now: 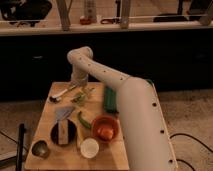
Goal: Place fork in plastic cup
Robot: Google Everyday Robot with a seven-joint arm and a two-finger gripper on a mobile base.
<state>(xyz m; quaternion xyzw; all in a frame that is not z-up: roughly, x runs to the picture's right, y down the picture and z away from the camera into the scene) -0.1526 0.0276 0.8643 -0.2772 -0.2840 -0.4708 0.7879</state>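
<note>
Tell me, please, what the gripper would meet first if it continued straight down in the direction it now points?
The gripper hangs at the table's far end, pointing down. Going straight on, it would probably first meet the green utensils just below it, or the wood beside them; depth is unclear.

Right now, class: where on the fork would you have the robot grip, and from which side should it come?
Probably mid-handle, coming straight down from above. The fork lies flat and slanted near the far left corner of the table, so a top-down pinch across its thin handle looks best. The hand hangs just over the fork's far end.
</note>
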